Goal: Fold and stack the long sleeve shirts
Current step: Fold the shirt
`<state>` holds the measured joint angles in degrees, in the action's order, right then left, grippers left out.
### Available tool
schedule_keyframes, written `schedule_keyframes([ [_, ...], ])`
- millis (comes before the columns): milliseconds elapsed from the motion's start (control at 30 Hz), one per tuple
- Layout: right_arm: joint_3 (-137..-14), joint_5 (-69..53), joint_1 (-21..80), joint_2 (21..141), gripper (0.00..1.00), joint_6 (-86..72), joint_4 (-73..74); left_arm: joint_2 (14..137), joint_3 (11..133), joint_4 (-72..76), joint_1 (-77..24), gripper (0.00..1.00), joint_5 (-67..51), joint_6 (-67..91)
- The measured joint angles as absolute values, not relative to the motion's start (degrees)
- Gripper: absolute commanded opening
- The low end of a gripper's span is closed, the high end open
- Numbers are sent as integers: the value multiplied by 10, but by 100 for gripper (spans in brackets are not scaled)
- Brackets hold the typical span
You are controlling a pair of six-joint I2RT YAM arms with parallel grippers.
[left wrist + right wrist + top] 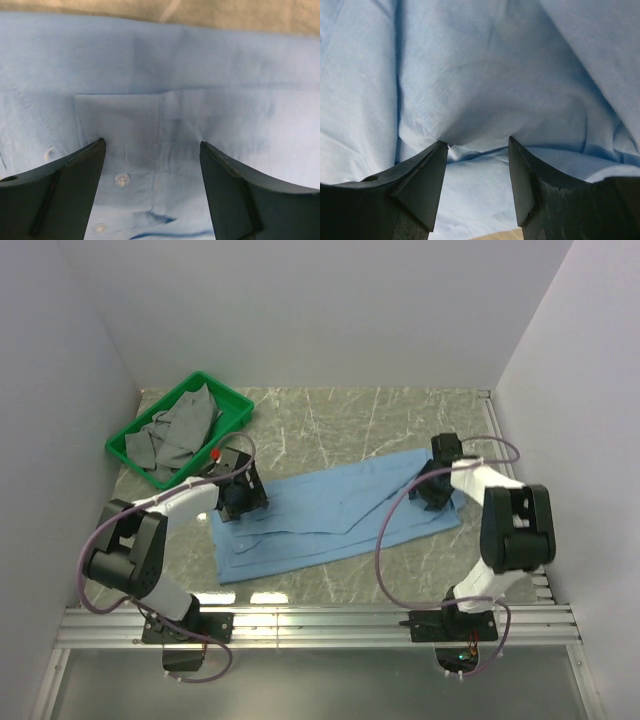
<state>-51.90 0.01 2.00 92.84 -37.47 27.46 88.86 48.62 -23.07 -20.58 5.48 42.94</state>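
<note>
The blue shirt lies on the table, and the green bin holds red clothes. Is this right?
Not quite: the clothes in the green bin are grey, not red, as the top view shows. The shirt does lie on the table.

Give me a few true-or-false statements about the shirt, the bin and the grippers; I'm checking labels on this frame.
1. The green bin holds grey cloth. True.
2. The light blue shirt lies inside the bin. False: it lies stretched out on the table, outside the bin.
3. The left gripper has its jaws pressed together. False: they stand wide apart above the shirt's chest pocket.
4. The left gripper is at one end of the shirt and the right gripper at the other. True.
5. A white button shows in the left wrist view. True.
</note>
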Motion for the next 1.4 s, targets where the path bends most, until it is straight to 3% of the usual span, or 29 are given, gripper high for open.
schedule_keyframes([
  [100, -640, 5, 19, 1031, 59, -354, 277, 868, 465, -216, -206, 84, 21, 434],
  [167, -721, 6, 19, 1093, 47, -340, 277, 851, 449, -210, -212, 85, -2, 440],
  [267, -835, 4, 20, 1174, 51, -313, 283, 824, 429, -217, -246, 87, -24, 450],
  [367, -866, 12, 25, 1189, 54, -286, 300, 798, 420, -237, -286, 88, -33, 455],
  [500, -807, 49, 36, 1115, 57, -276, 317, 741, 421, -264, -314, 88, -32, 457],
  [633, -731, 34, 49, 966, 60, -295, 315, 695, 456, -302, -313, 89, 9, 446],
  [833, -595, -19, 86, 827, 55, -375, 228, 698, 522, -309, -275, 86, 89, 406],
  [1067, -438, -72, 133, 833, 50, -485, 161, 791, 526, -304, -224, 74, 114, 395],
  [1200, -444, -67, 133, 876, 47, -517, 117, 858, 526, -295, -221, 68, 97, 401],
  [1400, -501, -66, 127, 960, 46, -538, 97, 904, 524, -279, -220, 66, 60, 414],
])
